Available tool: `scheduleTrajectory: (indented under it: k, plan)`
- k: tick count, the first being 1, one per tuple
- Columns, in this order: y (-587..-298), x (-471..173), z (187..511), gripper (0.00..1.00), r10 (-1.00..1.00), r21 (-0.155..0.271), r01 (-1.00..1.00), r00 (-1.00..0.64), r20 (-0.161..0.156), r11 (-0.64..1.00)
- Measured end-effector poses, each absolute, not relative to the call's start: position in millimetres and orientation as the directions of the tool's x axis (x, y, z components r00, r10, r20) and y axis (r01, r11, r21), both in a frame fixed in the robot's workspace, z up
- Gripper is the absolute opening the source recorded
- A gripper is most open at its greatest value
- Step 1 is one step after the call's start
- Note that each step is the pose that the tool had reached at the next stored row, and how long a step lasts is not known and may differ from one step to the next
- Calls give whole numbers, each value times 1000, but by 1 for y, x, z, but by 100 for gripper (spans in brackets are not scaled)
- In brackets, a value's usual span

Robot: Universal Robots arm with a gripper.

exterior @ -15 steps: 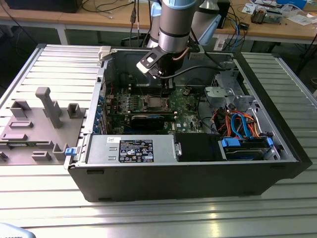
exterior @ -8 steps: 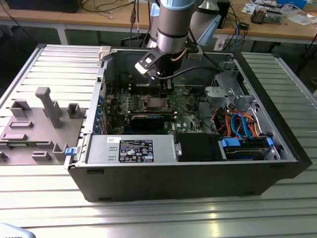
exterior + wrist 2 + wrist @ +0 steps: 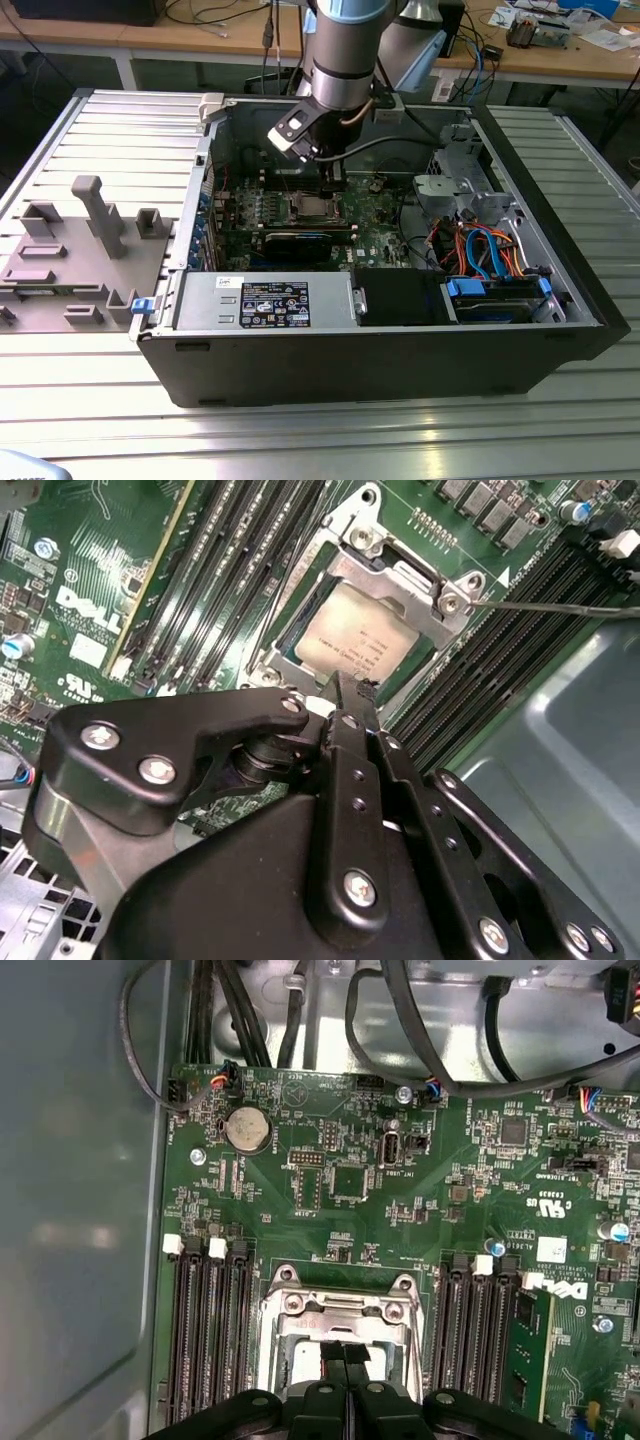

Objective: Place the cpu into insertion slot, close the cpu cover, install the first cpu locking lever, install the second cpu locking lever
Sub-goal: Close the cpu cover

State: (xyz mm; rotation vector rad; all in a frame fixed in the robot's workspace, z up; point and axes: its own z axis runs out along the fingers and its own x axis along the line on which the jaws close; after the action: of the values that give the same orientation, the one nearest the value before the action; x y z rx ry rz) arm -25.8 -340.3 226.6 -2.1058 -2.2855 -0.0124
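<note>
The cpu (image 3: 358,640), a silver-grey square chip, lies flat in the insertion slot (image 3: 305,207) on the green board. The cpu cover (image 3: 398,566), a silvery frame, lies down around the chip, and its hinge end (image 3: 340,1307) shows in the first wrist view. My gripper (image 3: 345,692) is shut, with its black fingertips (image 3: 345,1352) pressed together just above the socket's edge and nothing visible between them. A thin silvery rod (image 3: 560,606), seemingly a locking lever, runs out from the socket's corner over the memory slots.
Long black memory slots (image 3: 205,1330) flank the socket on both sides. In the exterior view a black card (image 3: 297,243), a power supply (image 3: 270,300) and a drive cage with coloured cables (image 3: 485,250) fill the case. The case walls (image 3: 70,1210) stand close. A grey fixture (image 3: 90,215) lies outside, to the exterior view's left.
</note>
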Motion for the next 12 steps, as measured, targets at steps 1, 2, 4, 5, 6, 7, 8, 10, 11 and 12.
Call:
scheduleTrajectory:
  k: [1,2,4,5,6,7,8,10,11,12]
  plan:
    - [-340,-26,226,11,996,-17,996,-81,30,82]
    - [-340,-27,226,11,996,-17,996,-81,30,82]
    - [-340,-28,225,11,996,-17,996,-81,30,82]
    - [-340,-28,225,11,996,-17,996,-81,30,82]
    - [-340,-28,224,11,996,-17,996,-82,30,82]
    - [-340,-28,224,11,996,-17,996,-82,30,82]
    - [-340,-29,224,11,996,-17,996,-81,30,82]
    - [-340,-30,223,11,996,-17,996,-81,30,82]
    - [-340,-30,222,11,996,-17,996,-81,30,82]
    - [-340,-31,222,11,996,-17,996,-81,30,82]
